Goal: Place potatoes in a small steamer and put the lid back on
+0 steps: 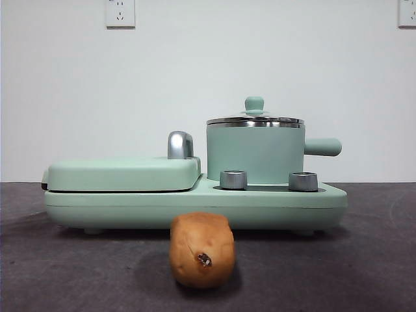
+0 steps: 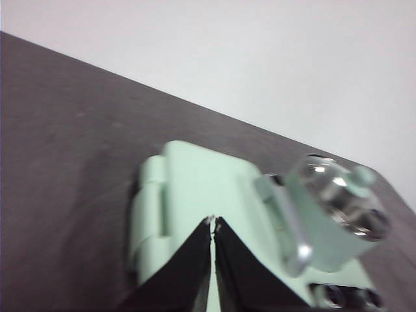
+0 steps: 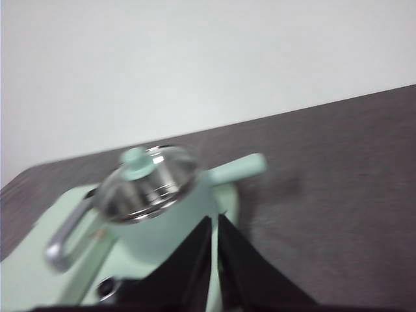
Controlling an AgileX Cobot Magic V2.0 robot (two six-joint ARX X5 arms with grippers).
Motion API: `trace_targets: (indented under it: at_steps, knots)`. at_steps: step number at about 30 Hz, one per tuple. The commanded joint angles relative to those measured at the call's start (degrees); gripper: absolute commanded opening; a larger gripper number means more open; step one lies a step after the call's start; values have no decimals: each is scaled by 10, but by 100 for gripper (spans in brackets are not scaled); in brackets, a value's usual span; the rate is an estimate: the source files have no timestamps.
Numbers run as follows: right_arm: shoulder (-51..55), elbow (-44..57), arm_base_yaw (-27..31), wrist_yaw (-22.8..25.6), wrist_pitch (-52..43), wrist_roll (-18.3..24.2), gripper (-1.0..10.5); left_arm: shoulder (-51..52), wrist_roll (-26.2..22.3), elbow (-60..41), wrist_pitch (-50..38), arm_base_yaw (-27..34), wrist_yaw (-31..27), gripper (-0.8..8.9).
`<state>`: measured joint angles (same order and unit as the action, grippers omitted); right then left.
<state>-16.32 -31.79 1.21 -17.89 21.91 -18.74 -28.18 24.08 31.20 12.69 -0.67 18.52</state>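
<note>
Potato (image 1: 202, 249) lies on table (image 1: 364, 260) before cooker, dark spot facing you, hidden from both blurred wrist views. Lid (image 1: 255, 120) sits on steamer (image 1: 255, 155). Left gripper (image 2: 213, 224), right gripper (image 3: 215, 219) pinched closed, empty.

The potato (image 1: 201, 250) is orange-brown with a dark spot on its end. The steamer (image 1: 255, 155) is mint green with a steel rim, its lid (image 1: 255, 119) steel-rimmed with a mint-green knob. The table (image 1: 65, 266) is dark grey.
</note>
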Motion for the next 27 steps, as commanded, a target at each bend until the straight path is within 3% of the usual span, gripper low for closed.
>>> trace_targets:
  at_steps: [1,7,11,19,21,23,25,27]
  knots:
    - [-47,-54,0,-40,38,32,12,-56,-25,62,4,-1,33,9]
    - [-139,-146,0,-114,127,89,12,-165,-46,165,22,-8,101,9]
    - [-180,-176,0,-161,137,92,13,-222,-78,214,52,-22,125,12]
    - [-211,-182,0,-173,137,92,14,-291,-143,259,103,-67,144,39]
    - [-211,-182,0,-173,137,92,18,-302,-150,266,108,-82,144,107]
    - [-211,-182,0,-173,137,92,67,-315,-151,272,109,-99,144,252]
    - [-211,-182,0,-173,137,92,176,-327,-151,279,110,-116,144,373]
    - [-211,-182,0,-173,137,92,310,-343,-156,288,110,-133,144,433]
